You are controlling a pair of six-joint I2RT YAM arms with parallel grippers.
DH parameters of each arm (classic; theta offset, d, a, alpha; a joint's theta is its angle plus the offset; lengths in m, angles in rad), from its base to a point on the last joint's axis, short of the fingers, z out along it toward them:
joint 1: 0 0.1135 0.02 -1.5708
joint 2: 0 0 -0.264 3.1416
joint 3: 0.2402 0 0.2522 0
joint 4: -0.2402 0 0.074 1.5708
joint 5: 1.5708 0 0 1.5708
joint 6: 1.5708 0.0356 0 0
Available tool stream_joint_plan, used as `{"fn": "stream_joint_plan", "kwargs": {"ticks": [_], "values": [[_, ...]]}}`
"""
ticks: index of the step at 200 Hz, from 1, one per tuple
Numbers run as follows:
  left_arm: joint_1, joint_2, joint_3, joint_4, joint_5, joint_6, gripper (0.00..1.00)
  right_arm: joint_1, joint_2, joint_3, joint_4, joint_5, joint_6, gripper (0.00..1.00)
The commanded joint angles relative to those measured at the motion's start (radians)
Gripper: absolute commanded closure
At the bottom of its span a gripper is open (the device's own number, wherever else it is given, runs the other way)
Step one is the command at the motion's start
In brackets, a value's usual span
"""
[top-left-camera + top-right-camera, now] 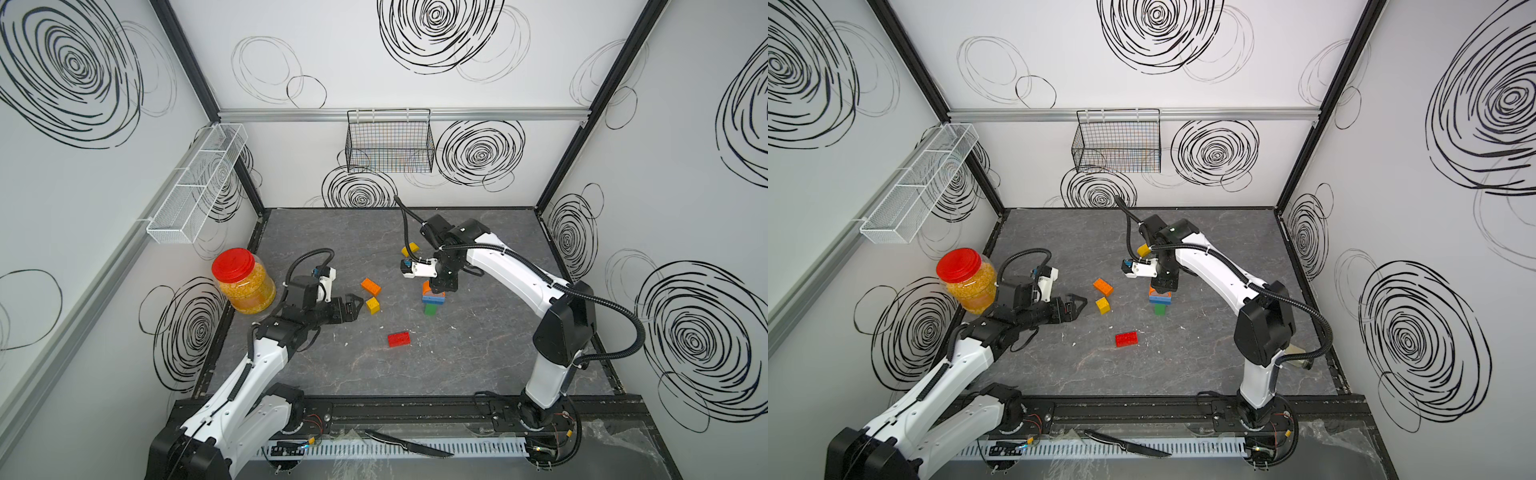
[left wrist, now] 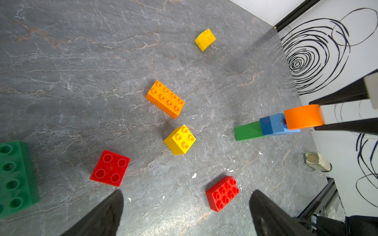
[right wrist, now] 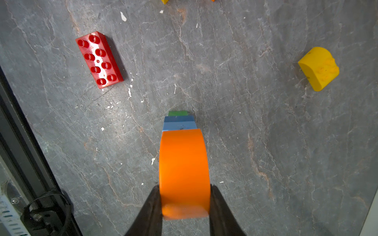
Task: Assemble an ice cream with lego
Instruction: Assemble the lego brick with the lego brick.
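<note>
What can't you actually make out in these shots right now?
- Joint between orange rounded brick and blue brick: the brick itself covers it in the right wrist view, and it is too small in both top views.
- The large green brick: cut off by the left wrist view's edge.

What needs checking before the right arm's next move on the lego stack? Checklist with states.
1. Grip of right gripper on orange rounded brick: ok, jaws shut on its two sides.
2. Orange brick seated on blue brick: cannot tell. They meet, but the joint is unclear.
3. Base green brick standing on the table: ok.
4. Position of left gripper: ok, open and apart from the stack.
5. Next scoop, likely the yellow rounded brick, free to pick: ok, lies alone.
</note>
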Motion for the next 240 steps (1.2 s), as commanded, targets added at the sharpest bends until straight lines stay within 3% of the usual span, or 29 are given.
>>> {"fn": "stream_joint_plan", "kwargs": {"ticks": [1, 240], "values": [[0.011, 0.002, -0.004, 0.030, 0.006, 0.000, 0.01, 0.007, -0.009, 0.022, -0.023, 0.005, -0.023, 1.00], [0.014, -0.003, -0.004, 0.029, 0.005, 0.000, 0.01, 0.010, -0.048, -0.015, -0.012, -0.001, -0.043, 1.00]]}}
